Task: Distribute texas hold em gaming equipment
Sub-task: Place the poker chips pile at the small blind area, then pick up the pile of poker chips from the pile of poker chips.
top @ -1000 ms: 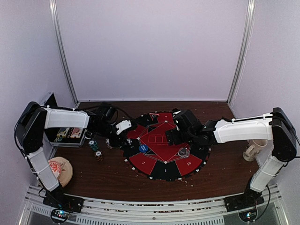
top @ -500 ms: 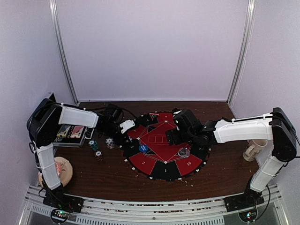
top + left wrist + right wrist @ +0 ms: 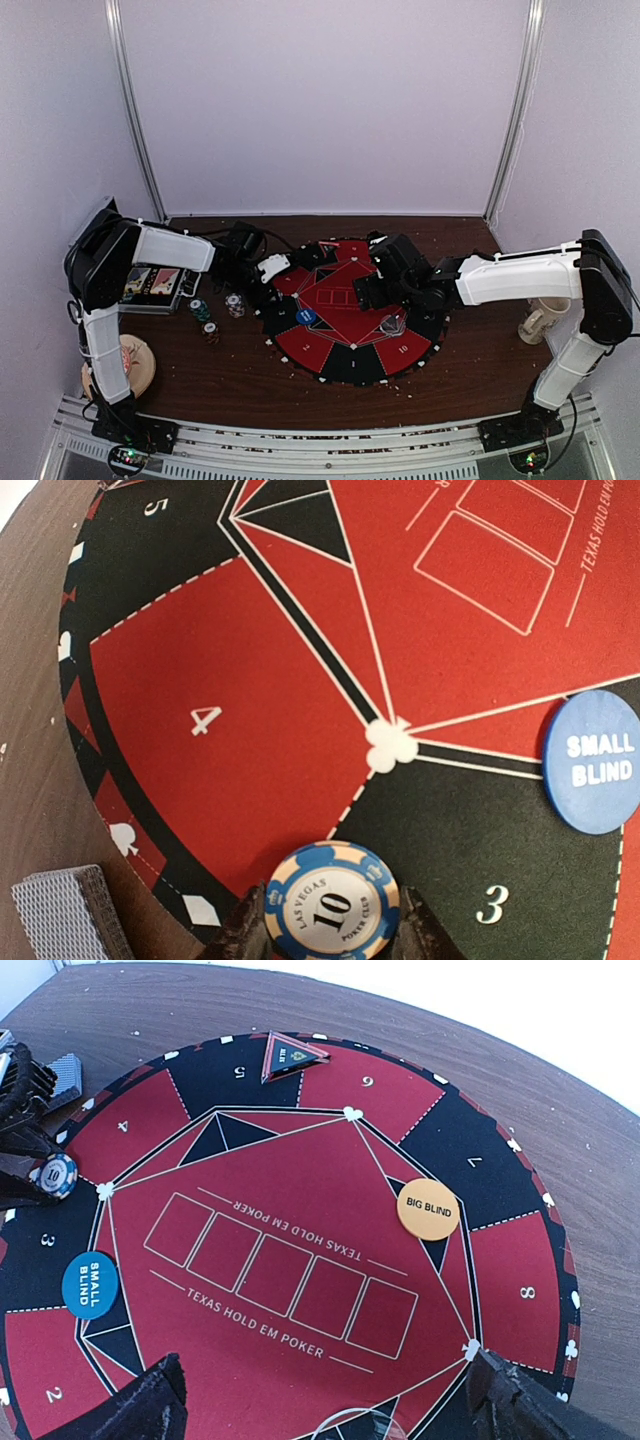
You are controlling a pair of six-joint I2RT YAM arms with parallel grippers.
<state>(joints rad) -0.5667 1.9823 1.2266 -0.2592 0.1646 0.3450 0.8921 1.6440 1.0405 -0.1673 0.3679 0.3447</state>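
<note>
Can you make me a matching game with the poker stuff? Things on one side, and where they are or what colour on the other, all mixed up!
Things:
1 chip marked 10
2 big blind disc
3 small blind disc
4 stack of cards

Clues:
A on the table beside the mat
B orange
C pinched in the left gripper
D blue

Pairs: 1-C, 2-B, 3-D, 4-A.

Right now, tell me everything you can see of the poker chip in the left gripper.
The poker chip is round, plastic-looking, with a blue-and-cream striped rim and a white centre printed 10, Las Vegas Poker Club. The left gripper pinches its edges, face toward the wrist camera, over the mat between sections 3 and 4.
</note>
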